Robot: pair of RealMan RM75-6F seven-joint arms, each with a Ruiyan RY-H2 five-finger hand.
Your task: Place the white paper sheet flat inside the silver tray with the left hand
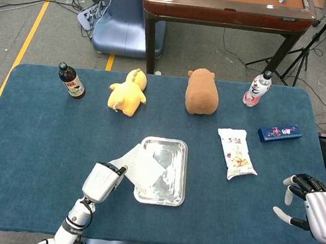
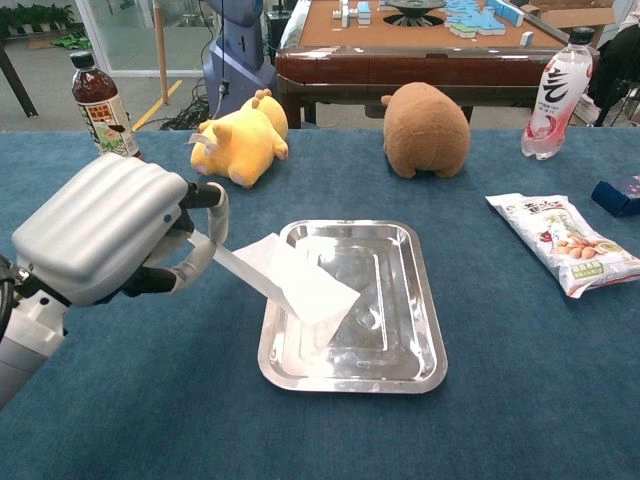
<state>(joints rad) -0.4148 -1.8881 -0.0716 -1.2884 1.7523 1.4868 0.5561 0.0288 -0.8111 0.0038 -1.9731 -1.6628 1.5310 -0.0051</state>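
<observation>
At about seven o'clock on the blue table (image 1: 46, 127), the left hand (image 2: 105, 228) holds one end of the white paper sheet (image 2: 290, 280) pinched between its fingers (image 2: 205, 235). From the hand the sheet runs toward three o'clock, sloping down, crossing the near-left rim of the silver tray (image 2: 425, 330) and hanging with its free corner over the tray's left half. Whether that corner touches the tray floor I cannot tell; the chest view suggests it floats just above.

The step in hand looks like the carry-over: paper partly above the tray, partly still outside it at nine o'clock of the rim. As I judge it, the next move calls for bringing the hand further toward three o'clock, so the whole sheet clears the rim, then lowering and letting go so it settles flat rather than draped over the edge. Thin paper may fold or slide on the polished metal, so a low, slow release seems wise.

Far over at four o'clock of the table, the right hand (image 1: 311, 207) hangs off the edge, fingers spread and holding nothing, well apart from tray and paper.
</observation>
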